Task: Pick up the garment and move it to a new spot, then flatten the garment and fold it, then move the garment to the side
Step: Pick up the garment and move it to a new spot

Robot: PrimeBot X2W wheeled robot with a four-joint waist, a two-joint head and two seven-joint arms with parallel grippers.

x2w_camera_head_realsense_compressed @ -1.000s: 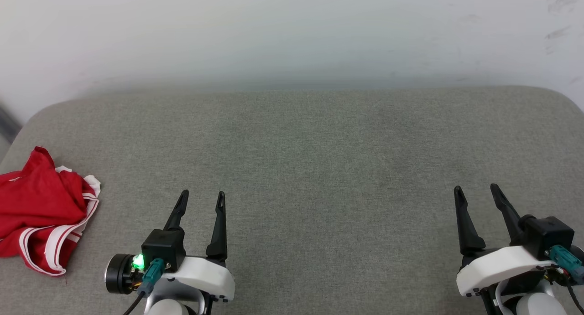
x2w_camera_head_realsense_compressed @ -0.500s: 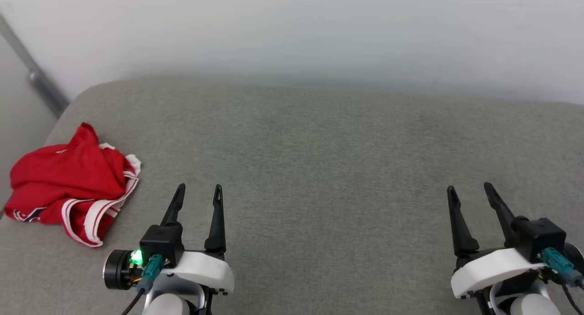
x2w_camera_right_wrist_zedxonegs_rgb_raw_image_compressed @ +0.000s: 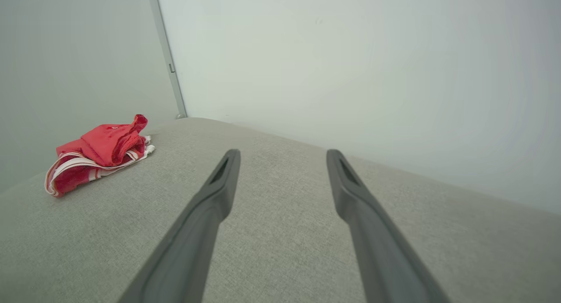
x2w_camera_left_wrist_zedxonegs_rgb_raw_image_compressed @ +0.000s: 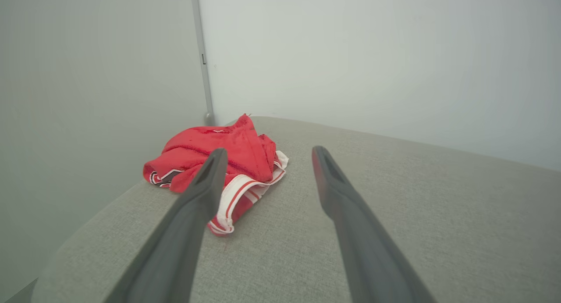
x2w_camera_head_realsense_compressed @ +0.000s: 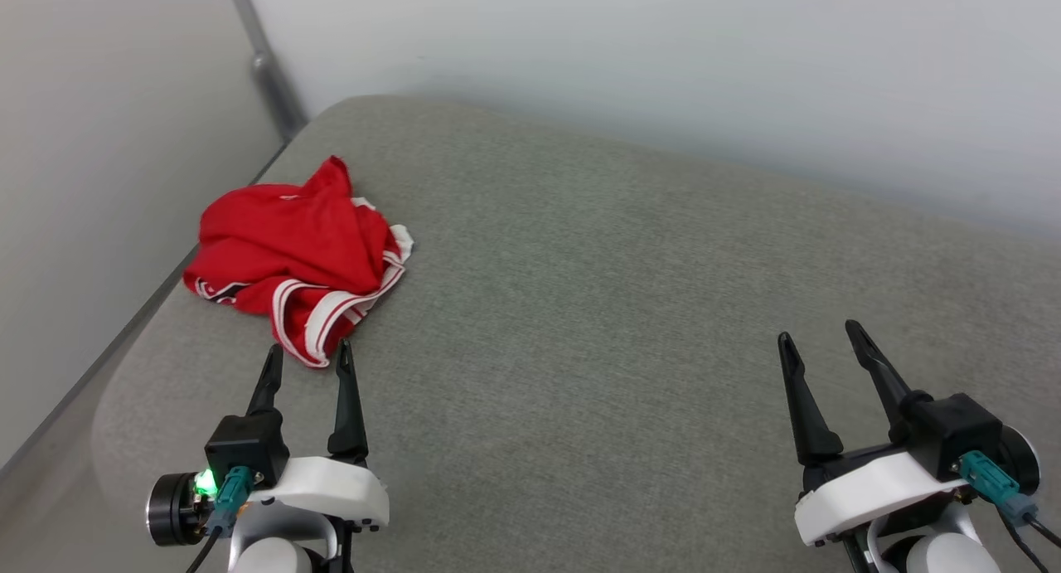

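The garment [x2w_camera_head_realsense_compressed: 298, 254] lies crumpled in a heap near the far left corner of the grey cushion, bright red with red-and-white striped trim and a bit of dark lettering at its left edge. The left wrist view has the garment [x2w_camera_left_wrist_zedxonegs_rgb_raw_image_compressed: 221, 162] just beyond my fingers; the right wrist view has the garment [x2w_camera_right_wrist_zedxonegs_rgb_raw_image_compressed: 98, 156] far off to the left. My left gripper [x2w_camera_head_realsense_compressed: 307, 356] is open, its tips just short of the garment's near striped edge. My right gripper [x2w_camera_head_realsense_compressed: 819, 336] is open over bare cushion at the lower right, holding nothing.
The grey upholstered surface [x2w_camera_head_realsense_compressed: 622, 308] has a rounded left edge [x2w_camera_head_realsense_compressed: 124, 366] close beside the garment, with pale walls behind and to the left. A grey metal post [x2w_camera_head_realsense_compressed: 265, 59] runs up the corner between the walls.
The head camera has swung left, so the garment now sits further right and higher in view. The left gripper's tips now lie close to the garment's near edge. Both grippers stay open.
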